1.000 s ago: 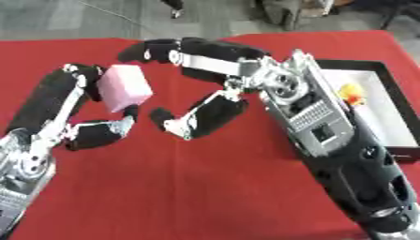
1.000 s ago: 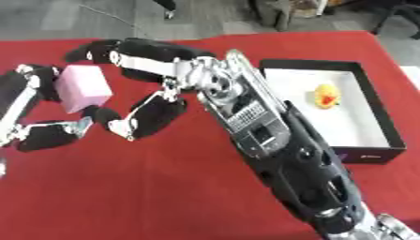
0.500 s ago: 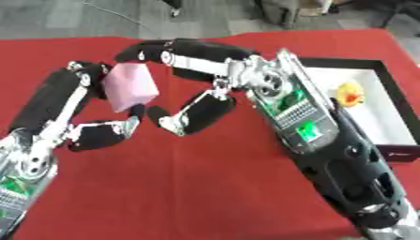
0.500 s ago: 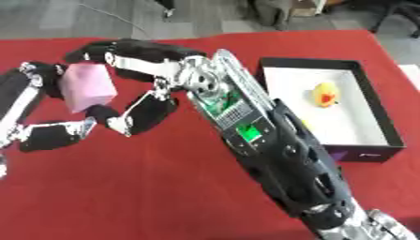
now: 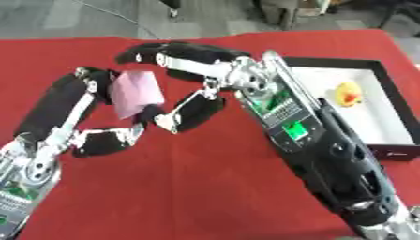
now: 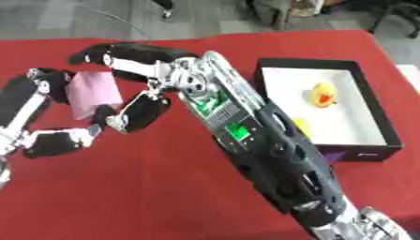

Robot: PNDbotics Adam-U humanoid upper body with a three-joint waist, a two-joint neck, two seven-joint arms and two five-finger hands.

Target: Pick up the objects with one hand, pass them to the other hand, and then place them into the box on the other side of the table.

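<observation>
Both robot hands meet over the red table (image 5: 189, 187): the left robot hand (image 5: 78, 117) has its fingers and thumb curled around a pink block (image 5: 135, 91), held above the cloth, while the right robot hand (image 5: 193, 82) reaches in from the right with fingers over the block's top and thumb at its lower edge. Well apart on the right sits a black box (image 6: 328, 77) with a white floor, holding a yellow duck (image 6: 321, 94) and another small yellow thing (image 6: 302, 125).

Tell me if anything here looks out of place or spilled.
Nothing stands out. The pink block is tilted only because the left hand holds it; the yellow duck sits inside the box.
</observation>
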